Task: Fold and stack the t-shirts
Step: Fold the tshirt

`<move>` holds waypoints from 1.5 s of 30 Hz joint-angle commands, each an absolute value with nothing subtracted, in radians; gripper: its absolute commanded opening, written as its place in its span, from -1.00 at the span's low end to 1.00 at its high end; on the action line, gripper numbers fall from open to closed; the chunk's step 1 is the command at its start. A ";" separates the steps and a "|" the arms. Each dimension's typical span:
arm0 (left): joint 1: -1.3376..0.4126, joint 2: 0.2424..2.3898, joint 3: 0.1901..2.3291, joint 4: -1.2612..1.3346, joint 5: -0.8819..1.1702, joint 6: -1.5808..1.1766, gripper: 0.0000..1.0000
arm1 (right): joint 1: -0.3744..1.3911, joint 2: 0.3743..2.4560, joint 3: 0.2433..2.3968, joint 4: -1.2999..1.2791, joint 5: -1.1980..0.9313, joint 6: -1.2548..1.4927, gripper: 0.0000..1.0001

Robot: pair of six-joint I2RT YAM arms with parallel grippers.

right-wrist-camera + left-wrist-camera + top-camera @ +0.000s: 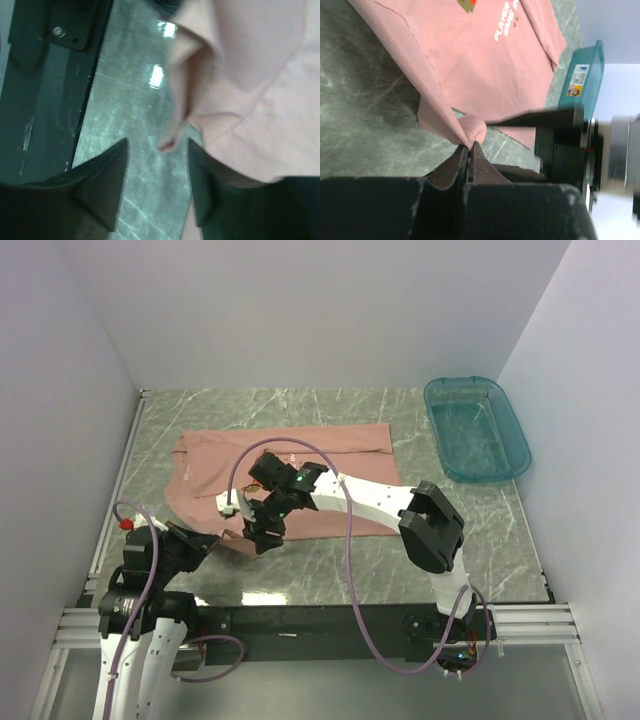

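Note:
A salmon-pink t-shirt [300,465] lies spread on the marble table, partly hidden under my right arm. In the left wrist view its chest shows white lettering [506,22]. My left gripper [220,541] is at the shirt's near left edge, and its jaws [469,146] are shut on a pinched fold of the cloth. My right gripper [263,536] is right beside it over the same edge. In the right wrist view it [157,143] is open, with a hanging corner of the shirt [172,140] between its fingertips, not gripped.
A teal plastic tub [476,426] stands at the back right of the table and shows in the left wrist view [581,75]. White walls close in the table on the left, back and right. The black frame rail [55,90] runs along the near edge.

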State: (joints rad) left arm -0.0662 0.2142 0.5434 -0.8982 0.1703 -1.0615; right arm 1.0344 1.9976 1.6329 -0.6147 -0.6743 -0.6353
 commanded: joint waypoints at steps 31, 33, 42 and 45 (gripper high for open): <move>-0.067 0.190 0.578 -0.902 0.132 -1.071 -0.99 | 1.065 2.039 1.769 -0.537 -0.618 -0.468 -0.36; -0.067 0.190 0.578 -0.903 0.124 -1.077 -0.99 | 1.069 2.028 1.761 -0.554 -0.627 -0.474 -0.44; -0.067 0.187 0.566 -0.885 0.126 -1.092 -0.99 | 1.097 1.982 1.732 -0.607 -0.750 -0.525 -0.44; -0.067 0.186 0.566 -0.884 0.127 -1.092 -0.99 | 1.106 1.976 1.729 -0.612 -0.744 -0.528 -0.39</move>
State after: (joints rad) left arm -0.0662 0.1951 0.5434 -0.9100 0.1341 -1.0859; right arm 1.0901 2.0411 1.7405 -0.5972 -0.7029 -0.4999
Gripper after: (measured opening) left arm 0.019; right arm 0.294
